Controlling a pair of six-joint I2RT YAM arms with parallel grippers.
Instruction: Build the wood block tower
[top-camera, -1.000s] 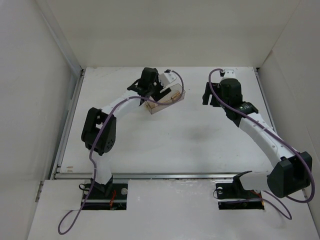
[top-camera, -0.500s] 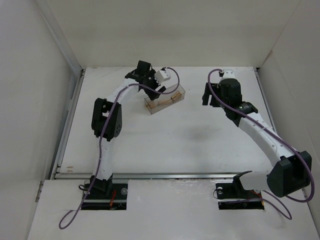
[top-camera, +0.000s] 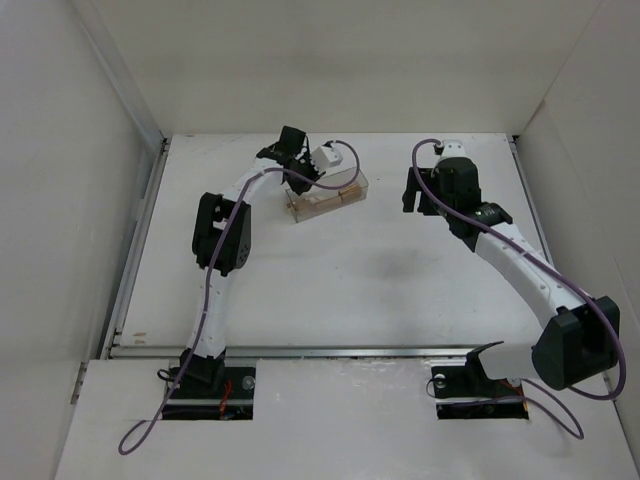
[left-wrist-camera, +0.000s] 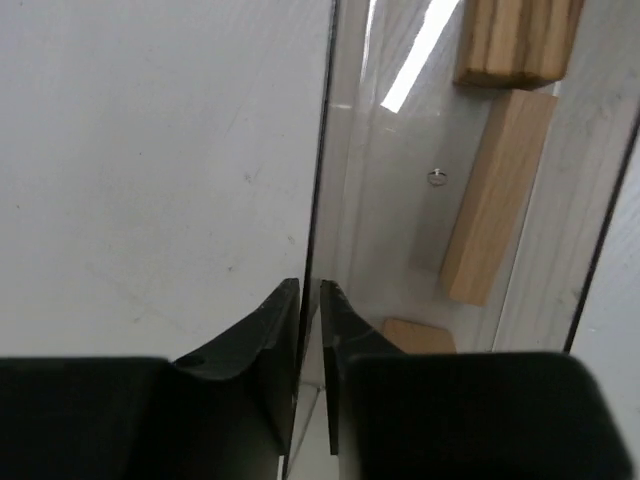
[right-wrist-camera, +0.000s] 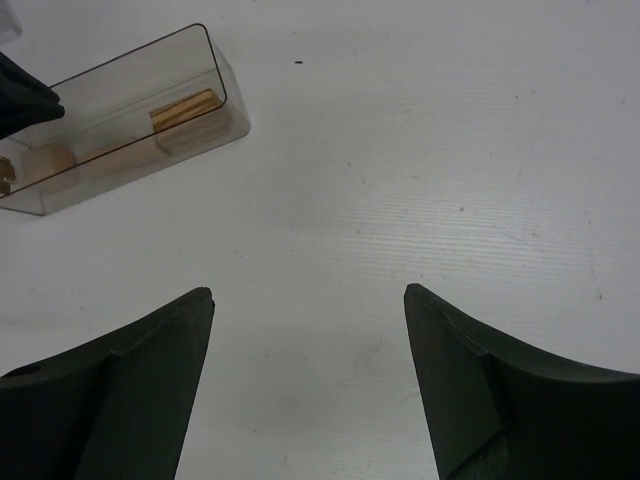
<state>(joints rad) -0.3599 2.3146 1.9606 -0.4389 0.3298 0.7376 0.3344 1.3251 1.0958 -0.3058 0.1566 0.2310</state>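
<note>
No wood block tower stands in view. Loose tan wooden blocks lie inside a clear plastic box at the back of the table. My left gripper is shut on the box's thin side wall, with one finger outside and one inside. From above, the left gripper is at the box's left end. My right gripper hangs open over bare table with nothing between its fingers. The box and a block lie off to its upper left.
White walls enclose the table on the left, back and right. In the top view the right gripper hovers to the right of the box, with bare table between them. A metal rail runs along the near edge.
The left gripper has closed from wide open onto the box wall. Its arm moved down, and the box shifted a little left. The right arm stayed still.
</note>
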